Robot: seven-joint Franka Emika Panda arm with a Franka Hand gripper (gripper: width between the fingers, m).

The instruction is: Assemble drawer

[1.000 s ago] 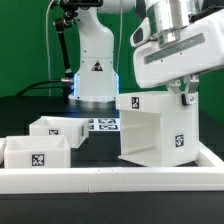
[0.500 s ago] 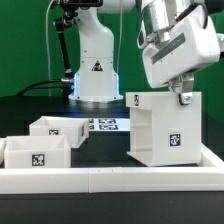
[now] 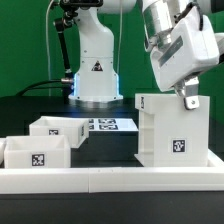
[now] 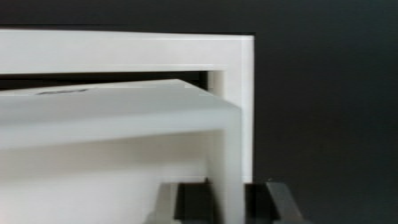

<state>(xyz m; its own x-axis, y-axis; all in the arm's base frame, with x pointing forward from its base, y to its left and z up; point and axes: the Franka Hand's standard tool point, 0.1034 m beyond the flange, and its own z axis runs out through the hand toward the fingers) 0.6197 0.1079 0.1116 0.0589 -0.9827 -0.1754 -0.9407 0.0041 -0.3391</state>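
My pincer [image 3: 189, 101] is clamped on the top rim of the large white plastic cube-like drawer shell [image 3: 170, 135], which stands on the desk's [image 3: 100, 149] near side at the exterior view's right; with an off-centre grip like this, it may pivot and slip.

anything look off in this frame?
Nothing stands out. The drawer shell stands about upright at the exterior view's right, with the tool clamped on its upper edge. The two trays sit level at the left, undamaged.
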